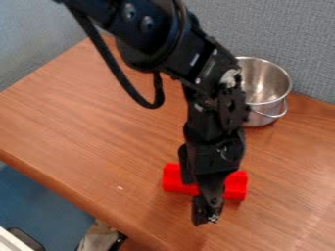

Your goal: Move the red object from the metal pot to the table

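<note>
Bright red block (173, 178), reddish-brown wood-grain table (92, 123), silvery pot (268, 86)

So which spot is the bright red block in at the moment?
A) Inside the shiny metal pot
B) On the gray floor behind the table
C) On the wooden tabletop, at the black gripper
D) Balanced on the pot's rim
C: the red block shows on both sides of the black gripper, down on the wooden tabletop, well away from the metal pot near the back edge.

Black, glossy robot arm (164, 44) with rounded joints, silvery screws and a thick black cable (120, 74).
</note>
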You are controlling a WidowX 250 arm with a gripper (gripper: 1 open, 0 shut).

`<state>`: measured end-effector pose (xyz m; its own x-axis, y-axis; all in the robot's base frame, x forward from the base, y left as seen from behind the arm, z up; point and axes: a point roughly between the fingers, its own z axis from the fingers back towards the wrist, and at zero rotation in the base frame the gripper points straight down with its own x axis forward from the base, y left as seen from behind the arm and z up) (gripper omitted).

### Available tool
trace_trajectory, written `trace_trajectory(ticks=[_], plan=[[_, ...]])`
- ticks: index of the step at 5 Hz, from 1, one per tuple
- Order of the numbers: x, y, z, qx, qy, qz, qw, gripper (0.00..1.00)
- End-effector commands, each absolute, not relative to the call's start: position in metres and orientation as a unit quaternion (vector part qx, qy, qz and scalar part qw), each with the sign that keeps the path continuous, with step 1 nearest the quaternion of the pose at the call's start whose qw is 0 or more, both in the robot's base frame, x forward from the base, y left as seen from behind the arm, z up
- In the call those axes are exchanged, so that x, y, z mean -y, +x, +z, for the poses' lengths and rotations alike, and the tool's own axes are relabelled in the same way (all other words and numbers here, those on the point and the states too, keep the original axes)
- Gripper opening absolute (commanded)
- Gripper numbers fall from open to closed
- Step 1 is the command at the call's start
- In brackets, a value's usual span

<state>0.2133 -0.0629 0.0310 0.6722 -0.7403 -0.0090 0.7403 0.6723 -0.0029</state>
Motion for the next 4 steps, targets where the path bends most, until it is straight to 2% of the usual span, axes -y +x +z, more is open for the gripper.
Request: trace_trajectory(ticks=[1,2,4], plan=[[0.065,0.222,0.033,0.015,0.012,-0.414,0.91,1.0],[0.067,0.222,0.028,0.021,0.022,-0.429,0.903,1.0],[0.059,0.228,0.038,0.006,0.049,-0.463,0.885,1.0]])
